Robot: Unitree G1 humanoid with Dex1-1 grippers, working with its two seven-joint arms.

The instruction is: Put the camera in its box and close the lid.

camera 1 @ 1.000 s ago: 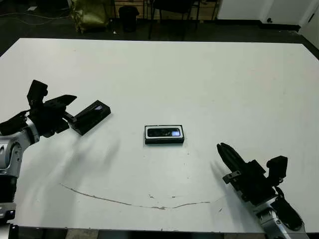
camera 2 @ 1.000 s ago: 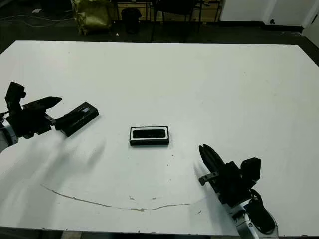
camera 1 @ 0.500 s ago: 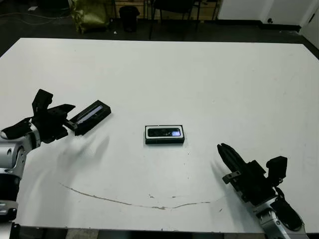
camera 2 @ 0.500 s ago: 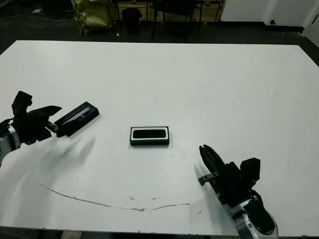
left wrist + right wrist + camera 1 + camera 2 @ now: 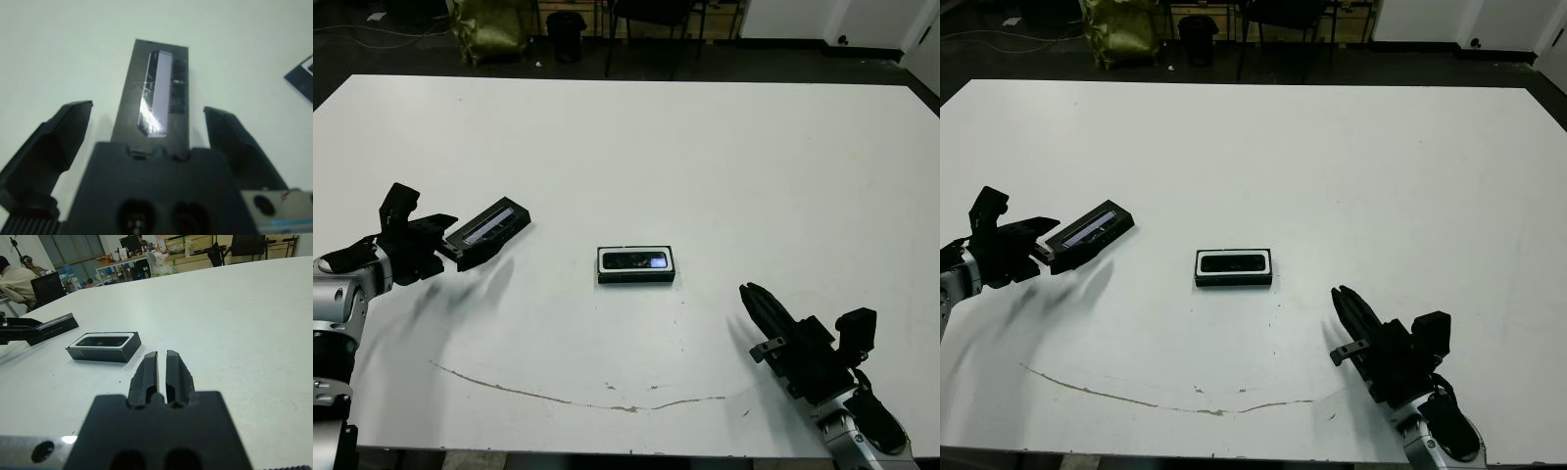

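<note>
From the head views, the white table (image 5: 724, 157) carries the box (image 5: 636, 265) near its middle, with the camera (image 5: 638, 260) lying inside it, glossy face up. The lid (image 5: 487, 231) lies flat well to the left of the box, angled diagonally. The left arm reaches in low from the left edge, forearm nearly level, its left end effector (image 5: 440, 239) at the lid's near end with fingers spread apart. The right arm comes up from the bottom right corner, forearm angled toward the box, the right end effector (image 5: 751, 297) pointing at it but well short of it.

In the left wrist view, the two fingers (image 5: 63, 132) stand wide on either side of the lid (image 5: 154, 93), released and not touching it; the pale stripe runs along the lid's top.

In the right wrist view, the fingers (image 5: 146, 372) are pressed close together, clenched on nothing. The box (image 5: 103, 346) sits beyond them with the camera inside, and the lid (image 5: 51, 326) lies farther off. A seated person (image 5: 17, 276) shows beyond the table.
</note>
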